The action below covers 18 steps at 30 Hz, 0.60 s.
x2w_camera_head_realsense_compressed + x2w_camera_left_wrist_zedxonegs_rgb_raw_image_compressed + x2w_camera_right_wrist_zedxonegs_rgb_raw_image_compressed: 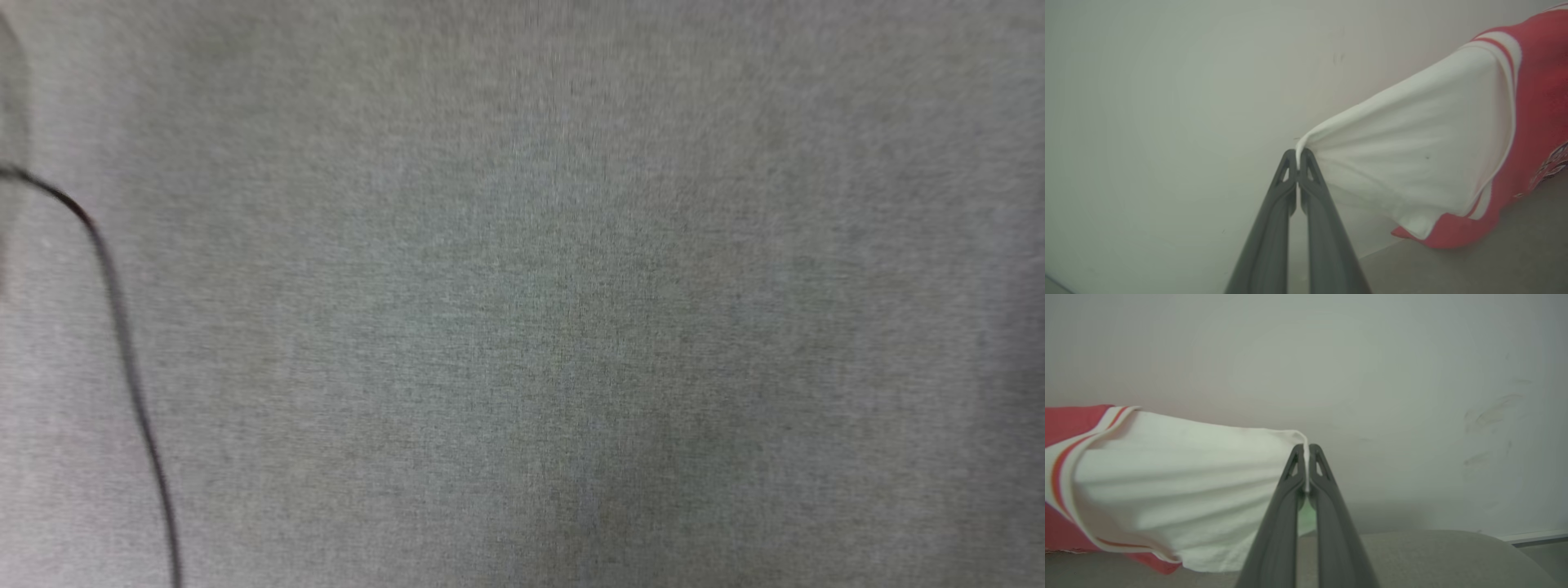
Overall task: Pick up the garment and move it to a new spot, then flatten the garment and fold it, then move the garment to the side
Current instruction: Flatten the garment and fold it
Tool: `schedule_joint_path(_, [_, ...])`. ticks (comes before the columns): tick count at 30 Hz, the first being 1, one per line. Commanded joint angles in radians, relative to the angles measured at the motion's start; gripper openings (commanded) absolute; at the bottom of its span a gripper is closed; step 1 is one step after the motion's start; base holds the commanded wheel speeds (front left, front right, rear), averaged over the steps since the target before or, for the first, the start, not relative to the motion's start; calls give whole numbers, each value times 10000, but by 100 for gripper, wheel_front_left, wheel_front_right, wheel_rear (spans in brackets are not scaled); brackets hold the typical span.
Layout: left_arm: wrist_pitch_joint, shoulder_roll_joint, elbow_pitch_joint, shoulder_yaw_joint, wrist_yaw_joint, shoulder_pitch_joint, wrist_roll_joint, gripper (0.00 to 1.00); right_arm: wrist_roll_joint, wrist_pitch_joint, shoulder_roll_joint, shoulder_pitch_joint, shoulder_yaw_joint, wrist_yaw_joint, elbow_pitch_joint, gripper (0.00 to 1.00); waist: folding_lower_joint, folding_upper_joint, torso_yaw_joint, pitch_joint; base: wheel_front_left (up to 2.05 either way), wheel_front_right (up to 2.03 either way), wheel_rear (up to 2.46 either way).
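Since the left jaws are pinched shut on one white sleeve tip and the right jaws on the other, the garment (pixel 1537 102) hangs stretched between both arms, its long axis sleeve to sleeve, low over the grey padded surface (pixel 1453 555).

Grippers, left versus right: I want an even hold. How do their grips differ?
The left gripper bunches the garment's white sleeve into a creased point; the right gripper holds the other sleeve, also creased. Left gripper's sleeve trails rightward in view, right gripper's leftward. Both are shut on white fabric.
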Motion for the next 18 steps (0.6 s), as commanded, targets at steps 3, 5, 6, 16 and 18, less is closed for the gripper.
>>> schedule_joint_path(3, [-76,-403,-452,239,380,1850,-363,0,645,-192,-110,1382,193,-21,139,0,-1,0,-53,-987,0,0,0])
schedule_joint_path(5, [-80,-567,-836,338,576,3020,-480,0,1050,-133,-93,2143,401,-21,214,0,-1,0,-139,-1349,0,0,0])
schedule_joint_path(6, [-81,-619,-1029,394,676,3562,-492,0,1189,-64,-133,2534,673,-20,233,0,-1,0,-177,-1521,0,0,0])
schedule_joint_path(16, [-86,-968,-1694,352,1313,8078,-763,0,3308,591,-692,5937,2336,-21,-140,0,-1,0,-387,-3255,0,0,0])
schedule_joint_path(18, [-6,-990,-1725,305,1343,8748,-894,0,3759,752,-809,6608,2570,-21,-377,0,-1,0,-418,-3518,0,0,0])
